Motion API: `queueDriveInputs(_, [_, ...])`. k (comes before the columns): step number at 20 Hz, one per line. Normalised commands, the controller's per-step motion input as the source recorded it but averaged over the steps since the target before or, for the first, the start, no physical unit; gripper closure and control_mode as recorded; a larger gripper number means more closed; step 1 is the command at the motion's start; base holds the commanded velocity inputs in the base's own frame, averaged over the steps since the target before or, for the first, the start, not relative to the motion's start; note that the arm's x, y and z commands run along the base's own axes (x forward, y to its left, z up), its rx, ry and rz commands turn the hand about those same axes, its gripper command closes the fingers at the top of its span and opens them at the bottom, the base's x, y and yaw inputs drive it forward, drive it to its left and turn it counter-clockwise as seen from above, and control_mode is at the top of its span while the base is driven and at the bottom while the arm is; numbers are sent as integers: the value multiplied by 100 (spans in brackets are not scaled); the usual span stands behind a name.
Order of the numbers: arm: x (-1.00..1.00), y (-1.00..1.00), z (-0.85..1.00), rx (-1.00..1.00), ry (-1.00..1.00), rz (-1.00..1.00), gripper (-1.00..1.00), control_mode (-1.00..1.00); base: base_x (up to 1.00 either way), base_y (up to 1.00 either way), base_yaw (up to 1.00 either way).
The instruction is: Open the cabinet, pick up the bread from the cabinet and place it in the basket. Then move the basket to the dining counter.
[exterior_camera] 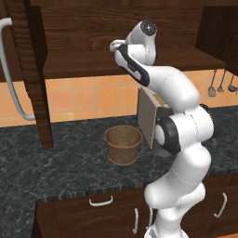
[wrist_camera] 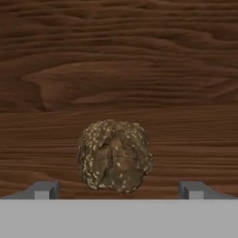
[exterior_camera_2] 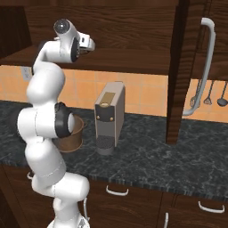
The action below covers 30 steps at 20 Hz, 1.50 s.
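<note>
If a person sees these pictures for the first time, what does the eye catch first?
First the white arm, rising high from the black worktop's front edge and reaching into the open cabinet, whose doors stand swung wide. Next, in the hand view, the round seeded bread on the wooden shelf, lying between the widely spread finger tips. Then the brown basket on the worktop, beside the grey coffee machine.

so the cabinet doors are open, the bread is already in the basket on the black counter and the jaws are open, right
Not quite: the bread is not in the basket. The hand view shows it lying on the wooden shelf inside the cabinet, between the spread tips of the gripper. The left base view shows the basket holding nothing. The rest stands: doors open, basket on the black counter, jaws open.
</note>
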Motion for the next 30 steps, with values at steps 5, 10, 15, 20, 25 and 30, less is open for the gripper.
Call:
queueDriveInputs(5, [29, 0, 0, 0, 0, 0, -100, -100, 0, 0, 0])
queueDriveInputs(10, [29, 10, 0, 0, 0, 0, -100, -100, 0, 0, 0])
queueDriveInputs(15, [34, 18, 0, 0, 0, 0, -100, -100, 0, 0, 0])
queueDriveInputs(20, [32, 4, 0, 0, 0, 0, -100, -100, 0, 0, 0])
queueDriveInputs(25, [2, 0, -12, 0, 2, 0, -100, -100, 0, 0, 0])
queueDriveInputs(30, [0, 0, -39, 0, 1, 0, -100, -100, 0, 0, 0])
